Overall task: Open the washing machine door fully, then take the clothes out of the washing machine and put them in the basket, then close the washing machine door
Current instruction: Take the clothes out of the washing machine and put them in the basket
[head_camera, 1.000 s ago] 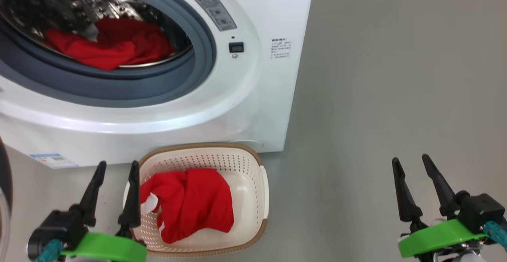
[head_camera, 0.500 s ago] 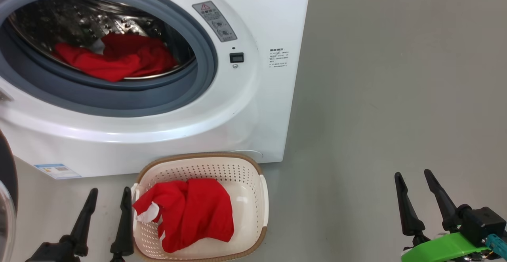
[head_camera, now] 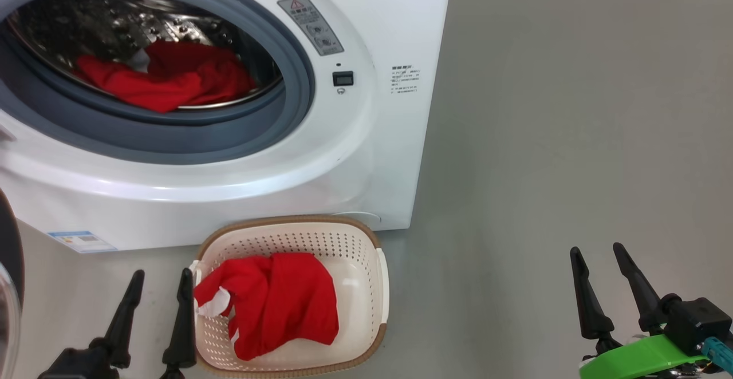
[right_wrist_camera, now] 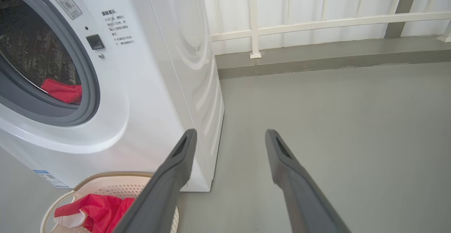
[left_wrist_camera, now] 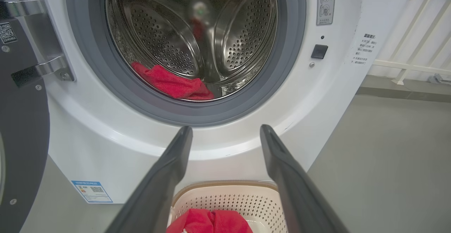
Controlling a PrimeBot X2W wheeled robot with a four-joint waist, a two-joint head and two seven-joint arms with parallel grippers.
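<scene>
Lying partly in the washer (head_camera: 366,138) at upper left, partly in the basket (head_camera: 298,221) at bottom centre: red clothes (head_camera: 166,78). Door (left_wrist_camera: 21,120) stands open at left edge. Left pincer (head_camera: 162,273) and right pincer (head_camera: 595,248) gape wide, empty.

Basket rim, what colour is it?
The basket rim is brown, woven-look; best in the head view.

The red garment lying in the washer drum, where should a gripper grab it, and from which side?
Probably the raised fold along its front edge: the red garment lies crumpled low in the drum, so that ridge offers something to pinch. Come straight in from the front, over the lower lip of the grey ring, with the open left gripper, which faces it.
</scene>
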